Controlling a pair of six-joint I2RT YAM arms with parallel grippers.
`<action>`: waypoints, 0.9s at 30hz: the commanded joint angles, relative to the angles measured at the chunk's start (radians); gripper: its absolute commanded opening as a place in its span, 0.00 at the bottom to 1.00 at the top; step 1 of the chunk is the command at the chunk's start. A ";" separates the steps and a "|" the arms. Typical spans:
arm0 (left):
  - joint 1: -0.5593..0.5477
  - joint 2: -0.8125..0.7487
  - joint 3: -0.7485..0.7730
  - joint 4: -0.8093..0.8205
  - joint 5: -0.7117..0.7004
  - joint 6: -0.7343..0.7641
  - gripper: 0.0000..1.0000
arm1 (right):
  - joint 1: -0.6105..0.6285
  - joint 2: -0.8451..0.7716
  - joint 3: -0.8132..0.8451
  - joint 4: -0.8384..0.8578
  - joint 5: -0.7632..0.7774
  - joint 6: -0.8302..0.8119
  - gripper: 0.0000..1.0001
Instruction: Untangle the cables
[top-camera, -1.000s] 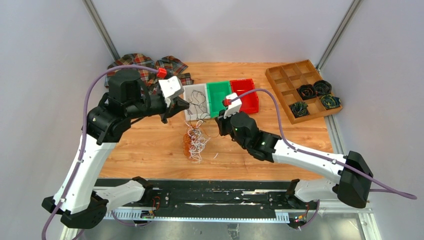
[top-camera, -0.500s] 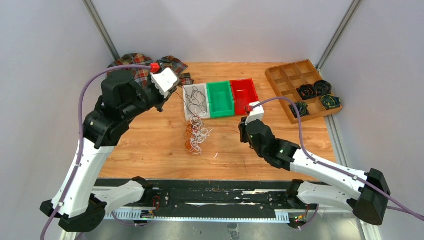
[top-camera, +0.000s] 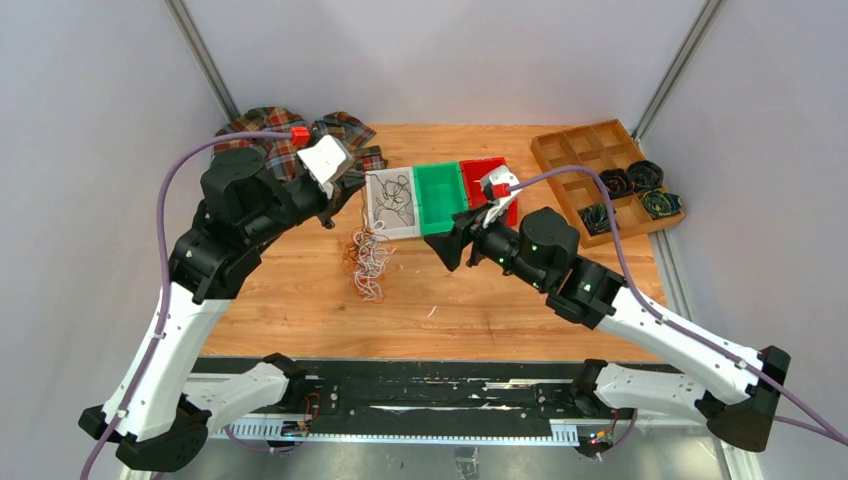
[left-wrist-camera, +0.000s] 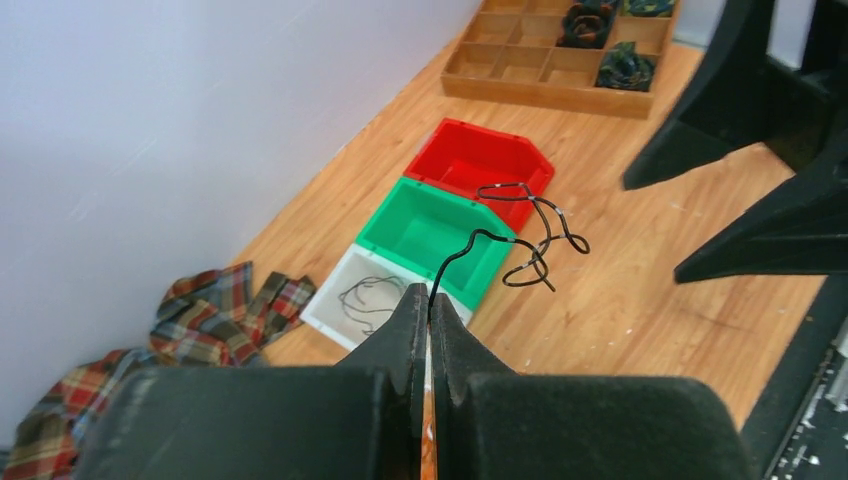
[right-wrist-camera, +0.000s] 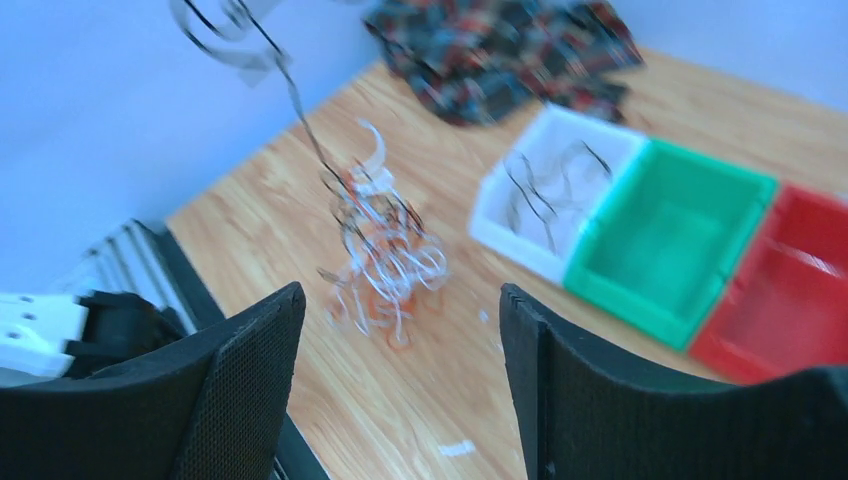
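The cables (top-camera: 367, 262) are a small bunch of white, orange and black strands on the wood, in front of the white bin (top-camera: 377, 222). My left gripper (top-camera: 331, 215) is up and to the left of the bunch. In the left wrist view it (left-wrist-camera: 428, 298) is shut on a black cable (left-wrist-camera: 530, 232) whose free end curls in the air. In the right wrist view a dark strand climbs from the bunch (right-wrist-camera: 385, 262) toward the top left. My right gripper (top-camera: 448, 247) is right of the bunch, open (right-wrist-camera: 400, 300) and holding nothing.
White, green (top-camera: 440, 198) and red (top-camera: 496, 186) bins sit in a row at the back; the white one holds a few dark strands. A wooden divided tray (top-camera: 566, 150) with dark coils is at the back right. A plaid cloth (top-camera: 300, 135) lies at the back left.
My right gripper has opened and risen. My left gripper has pulled back and left with the black cable, and the bunch has slid left after it.
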 joint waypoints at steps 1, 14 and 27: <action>-0.004 -0.025 -0.006 0.055 0.103 -0.066 0.00 | 0.018 0.086 -0.001 0.307 -0.215 -0.050 0.71; -0.004 -0.031 0.018 0.073 0.199 -0.203 0.00 | 0.018 0.392 -0.001 0.815 -0.357 0.036 0.63; -0.004 0.049 0.192 0.062 0.238 -0.287 0.00 | 0.028 0.560 -0.096 0.877 -0.185 0.054 0.50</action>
